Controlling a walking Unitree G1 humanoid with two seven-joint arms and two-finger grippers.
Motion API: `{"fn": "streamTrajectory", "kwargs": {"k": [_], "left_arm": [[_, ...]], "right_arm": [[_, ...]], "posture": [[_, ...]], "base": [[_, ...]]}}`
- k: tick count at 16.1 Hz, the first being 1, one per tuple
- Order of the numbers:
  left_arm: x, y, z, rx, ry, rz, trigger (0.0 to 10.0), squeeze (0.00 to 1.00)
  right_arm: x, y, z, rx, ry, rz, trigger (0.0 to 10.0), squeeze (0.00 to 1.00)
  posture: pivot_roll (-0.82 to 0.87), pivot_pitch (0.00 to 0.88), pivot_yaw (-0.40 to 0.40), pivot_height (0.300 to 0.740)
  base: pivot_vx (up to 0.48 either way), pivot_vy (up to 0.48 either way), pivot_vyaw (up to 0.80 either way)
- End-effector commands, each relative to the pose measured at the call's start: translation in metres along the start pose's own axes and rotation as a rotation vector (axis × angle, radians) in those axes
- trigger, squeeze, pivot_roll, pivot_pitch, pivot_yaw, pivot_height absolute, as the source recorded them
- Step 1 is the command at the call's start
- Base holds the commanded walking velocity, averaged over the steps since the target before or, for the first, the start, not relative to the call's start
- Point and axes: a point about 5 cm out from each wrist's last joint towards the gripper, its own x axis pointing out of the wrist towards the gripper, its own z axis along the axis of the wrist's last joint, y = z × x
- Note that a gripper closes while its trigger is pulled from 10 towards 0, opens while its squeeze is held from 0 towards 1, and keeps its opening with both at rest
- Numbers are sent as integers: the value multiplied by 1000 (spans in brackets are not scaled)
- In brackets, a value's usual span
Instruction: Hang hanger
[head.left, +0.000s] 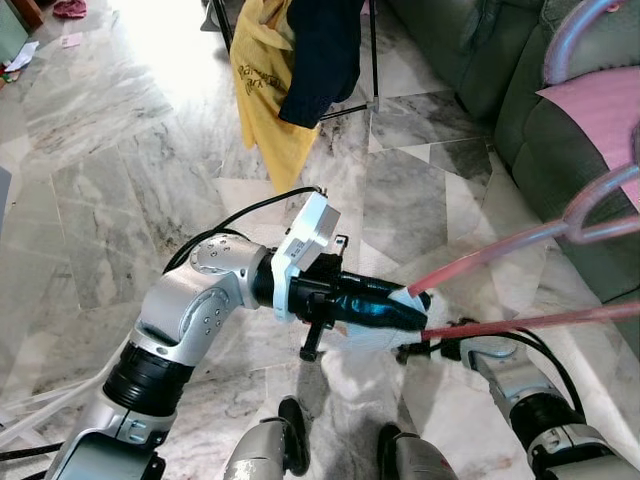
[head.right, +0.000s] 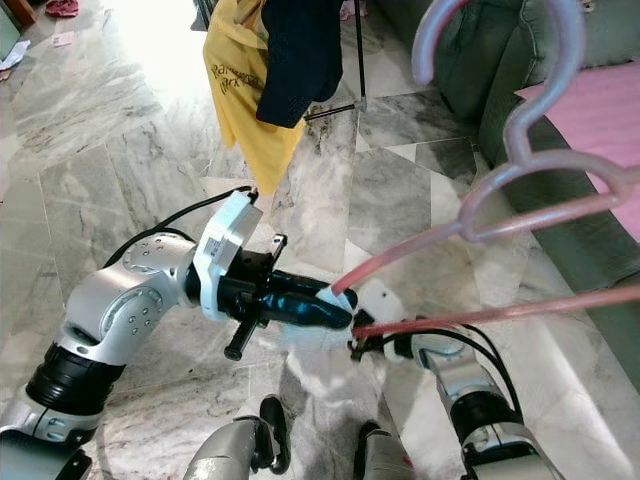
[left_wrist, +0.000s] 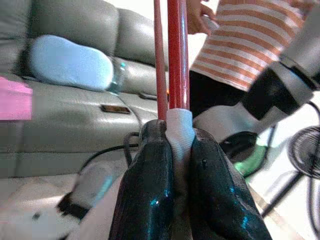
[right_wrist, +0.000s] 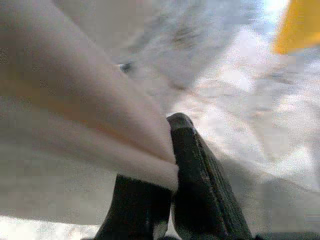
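Left gripper (head.left: 410, 308) clamped on white cloth wrapping the red hanger (head.right: 520, 222); right gripper (head.right: 365, 347) pinches cloth too. Hanger runs out to 2 o'clock, hook high. Lift together, keep level; rack (head.left: 372, 60) at 12.

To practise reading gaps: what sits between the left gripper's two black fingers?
In the left wrist view, the left gripper pinches a white cloth beside the red hanger bars.

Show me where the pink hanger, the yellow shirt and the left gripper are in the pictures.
pink hanger (head.right: 520, 222): right eye view, on its upper bar.
yellow shirt (head.left: 262, 95): left eye view, on the hanging cloth.
left gripper (head.left: 415, 308): left eye view, at the fingertips, shut on the hanger.
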Motion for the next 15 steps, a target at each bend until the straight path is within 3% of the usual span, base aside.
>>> {"fn": "streamTrajectory", "kwargs": {"k": [1, 3, 4, 6, 7, 10, 12, 15], "left_arm": [[-5, 5, 2, 44, -16, 51, 10000, 0], [-12, 17, -2, 85, -56, 201, 10000, 0], [-26, 31, -14, 111, -77, 392, 10000, 0], [-36, 36, -26, 100, -92, 504, 10000, 0], [-45, 37, -43, 75, -99, 611, 10000, 0], [-55, 38, -68, 100, -90, 783, 10000, 0], [-58, 35, -94, 98, -73, 907, 10000, 0], [-54, 29, -116, 76, -76, 1031, 10000, 0]], "right_arm": [[-9, -11, -3, 43, -32, -150, 0, 0], [-18, -25, 0, 59, -73, -296, 0, 0], [-28, -35, 5, 65, -121, -402, 0, 0], [-36, -41, 6, 62, -136, -464, 0, 0], [-44, -49, 10, 52, -155, -534, 0, 0], [-60, -66, 23, 15, -181, -657, 0, 0], [-74, -83, 41, -44, -203, -750, 0, 0], [-80, -94, 54, -79, -204, -805, 0, 0]], "posture": [[-42, 252, 56, 740], [-50, 240, 46, 740], [-63, 235, 35, 740], [-78, 231, 27, 740], [-91, 226, 19, 740], [-115, 222, 5, 740], [-136, 217, -10, 740], [-149, 216, -19, 740]], "base": [[0, 0, 0], [0, 0, 0], [0, 0, 0], [0, 0, 0], [0, 0, 0], [0, 0, 0], [0, 0, 0], [0, 0, 0]]}}
